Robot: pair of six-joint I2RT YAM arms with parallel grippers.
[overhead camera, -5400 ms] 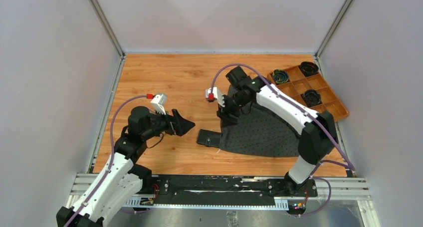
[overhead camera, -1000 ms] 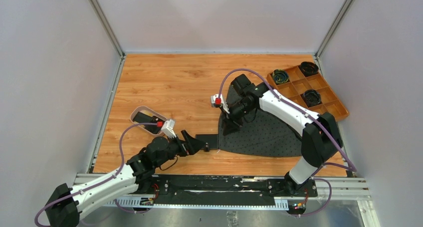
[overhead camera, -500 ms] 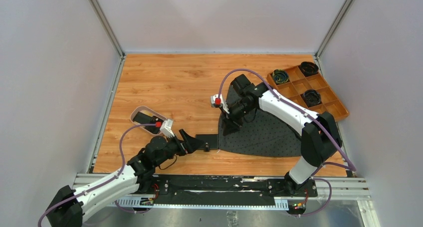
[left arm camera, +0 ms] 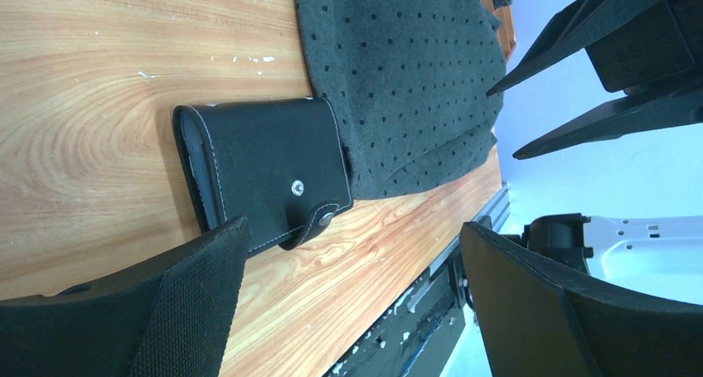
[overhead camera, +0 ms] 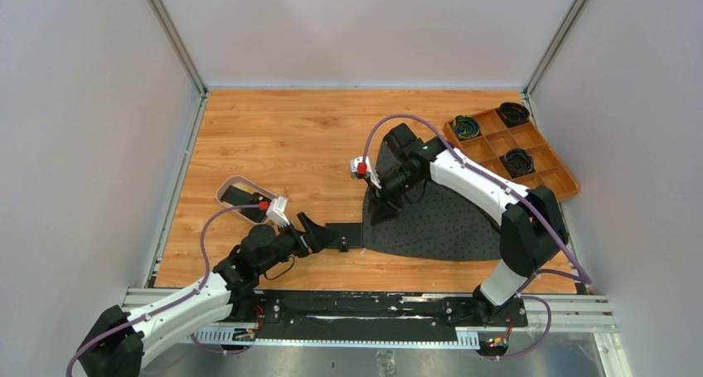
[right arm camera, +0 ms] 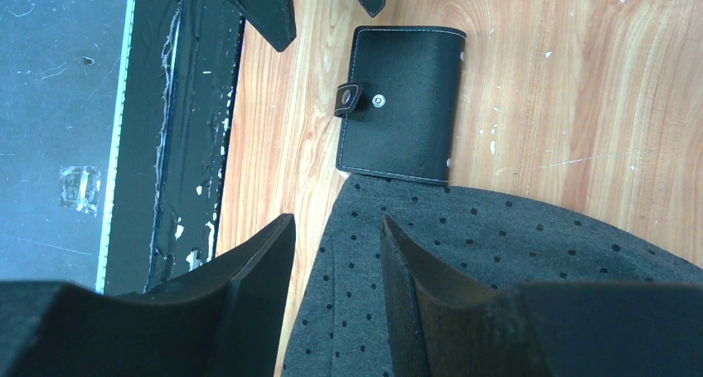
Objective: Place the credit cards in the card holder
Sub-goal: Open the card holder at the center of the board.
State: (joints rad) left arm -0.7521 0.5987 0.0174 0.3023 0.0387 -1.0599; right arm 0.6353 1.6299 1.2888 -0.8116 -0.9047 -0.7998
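A wooden table (overhead camera: 273, 137) is seen from above. Over its right half a dark dotted cloth (overhead camera: 452, 219) is spread. At the far right an orange-brown compartmented box (overhead camera: 565, 181) is set, with dark round items in three of its cells. Near the left edge a pinkish shallow tray (overhead camera: 225, 184) is placed, and in it lies a black flat item (overhead camera: 239, 196), taken to be one of the credit cards; no other cards can be made out. The card holder (left arm camera: 265, 170) lies flat at the near middle of the table. One of its short edges touches the hem of the cloth, and it is folded shut with its snap tab (left arm camera: 319, 224) unfastened at the edge.

The step in hand is judged to be the taking hold of the card holder so that it can be opened. It would be done well if the holder were approached low and square, with one finger brought to each long edge. The cloth hem should be kept out of the pinch. The tab side should be left free so that the cover can be lifted open by the other arm; a skewed pinch could push the holder under the cloth.

The left gripper (left arm camera: 355, 226) is spread fully wide just beside the holder, on its tray side. Nothing is held or touched by it. The right gripper (right arm camera: 336, 221) is poised over the cloth hem just beyond the holder, its jaws partly apart. Nothing is seen between them, and whether the cloth is touched cannot be told.
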